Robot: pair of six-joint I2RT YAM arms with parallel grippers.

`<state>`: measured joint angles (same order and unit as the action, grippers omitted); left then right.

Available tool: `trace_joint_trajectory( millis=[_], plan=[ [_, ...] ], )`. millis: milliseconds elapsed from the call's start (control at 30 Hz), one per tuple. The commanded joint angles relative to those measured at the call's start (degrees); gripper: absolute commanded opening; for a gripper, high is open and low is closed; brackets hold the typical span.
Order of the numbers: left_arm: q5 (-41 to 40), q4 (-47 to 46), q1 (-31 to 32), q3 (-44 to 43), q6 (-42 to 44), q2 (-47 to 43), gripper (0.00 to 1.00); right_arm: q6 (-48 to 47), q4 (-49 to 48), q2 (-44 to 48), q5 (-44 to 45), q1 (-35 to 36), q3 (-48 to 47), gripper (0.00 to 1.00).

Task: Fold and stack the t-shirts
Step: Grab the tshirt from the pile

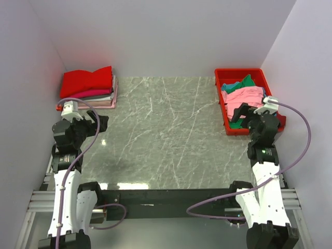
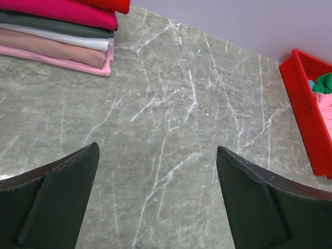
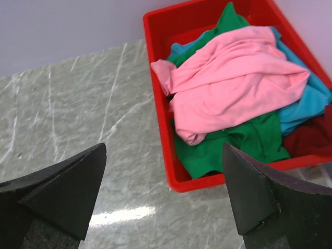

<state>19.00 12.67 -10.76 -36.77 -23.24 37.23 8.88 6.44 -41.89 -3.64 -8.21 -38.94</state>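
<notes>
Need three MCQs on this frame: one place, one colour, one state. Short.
1. Where on the table is the folded stack? A centre; B far left corner; C near right edge.
2. Which shirt lies on top in the red bin? A pink; B grey; C white.
3. The right gripper is: A shut on cloth; B shut, empty; C open, empty.
Answers: 1 B, the stack sits by the back wall, left. 2 A, the pink shirt covers the green shirt and teal shirt. 3 C, its fingers stand apart, nothing between.
</notes>
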Motion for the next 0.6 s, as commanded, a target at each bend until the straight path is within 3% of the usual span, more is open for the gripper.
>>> trace_joint_trajectory(
  millis=[0,33,133,233,467,567],
  plan=[
    [1.39,-2.82,0.66,-0.14,-0.13,-1.11,0.99,-2.1,-2.13,-1.0,2.24,-0.85,-3.77,0.98],
    [1.21,-2.65,0.83,-0.14,-0.05,-1.11,0.99,-10.04,0.48,-1.61,-2.64,-0.85,-4.56,0.98],
    [1.21,-2.47,1.62,-0.23,-0.05,-0.93,0.99,-20.9,7.43,-6.43,-7.87,-0.85,-10.88,0.98],
    [1.3,-1.95,2.15,-0.49,0.04,-0.32,0.99,-22.85,16.56,-14.34,-11.82,-1.02,-19.05,0.99],
    [0.33,-1.15,3.29,-0.84,0.48,-0.32,0.99,-20.67,21.76,-34.61,-25.35,-7.16,-35.99,0.98],
    [0.07,-0.72,3.56,-1.02,0.57,-0.14,0.99,-21.19,28.27,-46.03,-25.11,-7.96,-46.18,0.9]
  ],
)
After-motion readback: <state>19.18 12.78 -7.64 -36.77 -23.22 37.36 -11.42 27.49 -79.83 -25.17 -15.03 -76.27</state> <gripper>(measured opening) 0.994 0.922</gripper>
